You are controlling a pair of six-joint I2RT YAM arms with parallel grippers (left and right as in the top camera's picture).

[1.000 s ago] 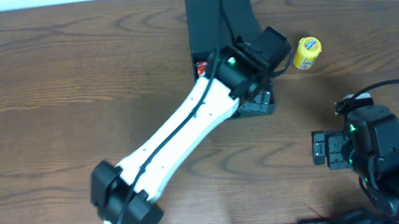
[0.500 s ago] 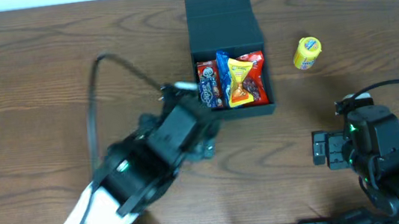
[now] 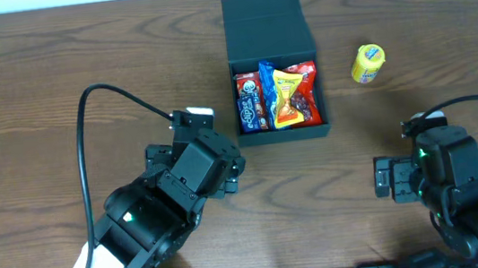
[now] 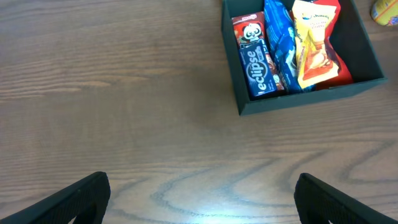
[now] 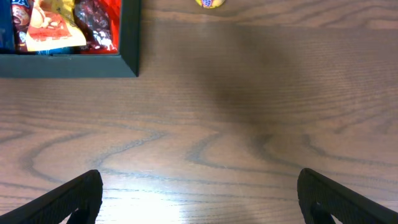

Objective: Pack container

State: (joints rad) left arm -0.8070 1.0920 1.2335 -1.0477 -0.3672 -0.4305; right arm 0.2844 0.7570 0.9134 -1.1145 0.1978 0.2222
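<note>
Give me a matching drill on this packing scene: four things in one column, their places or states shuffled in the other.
Things
1. container
2. eclipse packet
3. yellow snack
4. left gripper

Places or states
A. on the bare table, right of the container in the overhead view
B. fingers apart, holding nothing
C. lid open, partly filled
D. inside, against the container's left wall in the overhead view

Pairs: 1-C, 2-D, 3-A, 4-B
</note>
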